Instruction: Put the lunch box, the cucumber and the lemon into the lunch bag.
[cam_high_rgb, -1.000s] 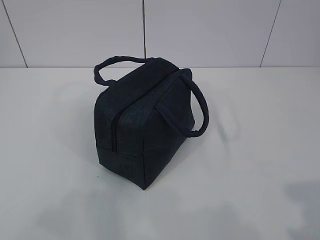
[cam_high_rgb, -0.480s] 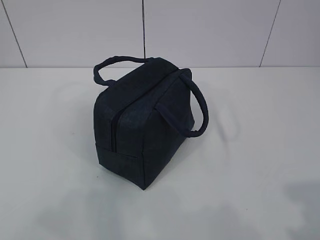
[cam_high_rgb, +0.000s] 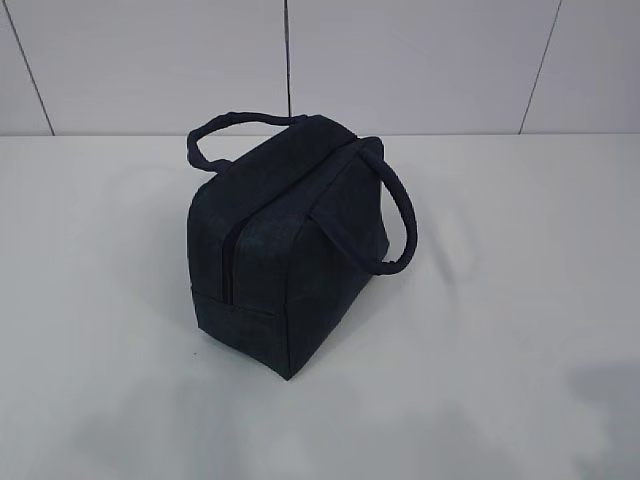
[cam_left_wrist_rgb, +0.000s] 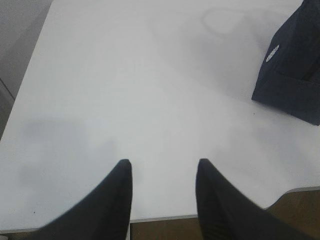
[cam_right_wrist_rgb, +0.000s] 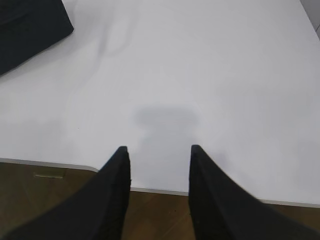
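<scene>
The dark navy lunch bag stands zipped shut in the middle of the white table, with two loop handles. Its corner with the small white logo shows in the left wrist view, and a corner shows in the right wrist view. The lunch box, the cucumber and the lemon are out of view. My left gripper is open and empty over the table's near edge, left of the bag. My right gripper is open and empty over the near edge, right of the bag. Neither gripper shows in the exterior view.
The white table ends at a pale tiled wall behind the bag. The table's near edge and brown floor show below both grippers.
</scene>
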